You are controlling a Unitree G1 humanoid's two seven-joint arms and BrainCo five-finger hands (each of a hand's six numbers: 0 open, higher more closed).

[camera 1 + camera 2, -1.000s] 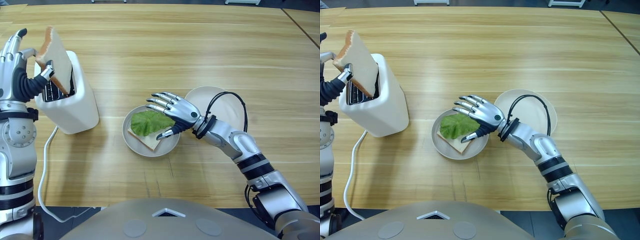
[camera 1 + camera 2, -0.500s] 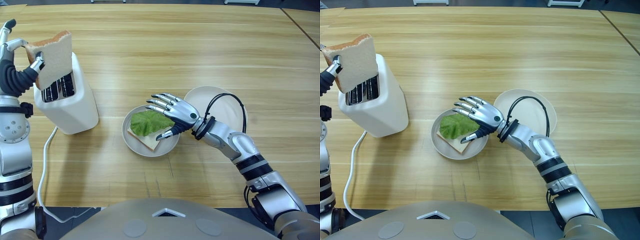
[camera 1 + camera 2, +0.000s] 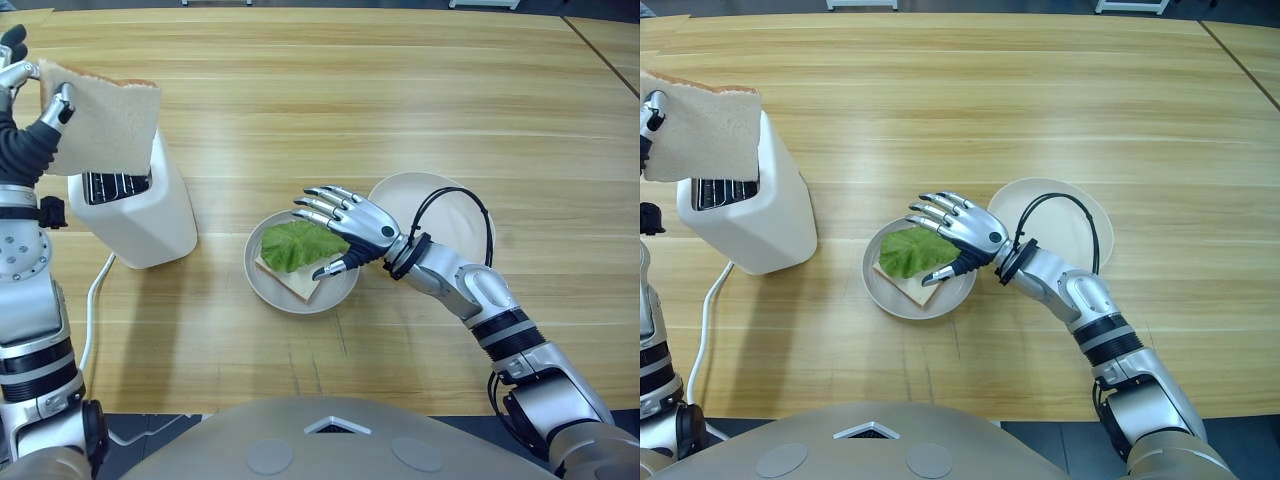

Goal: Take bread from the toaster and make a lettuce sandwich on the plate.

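Your left hand [image 3: 22, 145] has its fingers closed on the left edge of the bread slice [image 3: 105, 130]. It is held high at the far-left of the table, right above the slots of the toaster [image 3: 150, 215]. The slice stands nearly upright with its broad face to the camera. The crust edge is on top, running left-right and sloping a bit down to the right. The crumb is pale tan and the crust darker. Can't tell if the bottom edge clears the slot.

Your right hand [image 3: 355, 228] hovers over the right side of the plate [image 3: 300, 300], fingers spread and lightly bent, holding nothing. Its tips point left over the lettuce [image 3: 298, 243], which lies on a bottom slice [image 3: 295, 283]. A second plate [image 3: 455, 225] sits just beside it, under the wrist.

There is open table [image 3: 350, 90] between toaster and plate. The toaster cord [image 3: 90, 320] runs toward the near edge.
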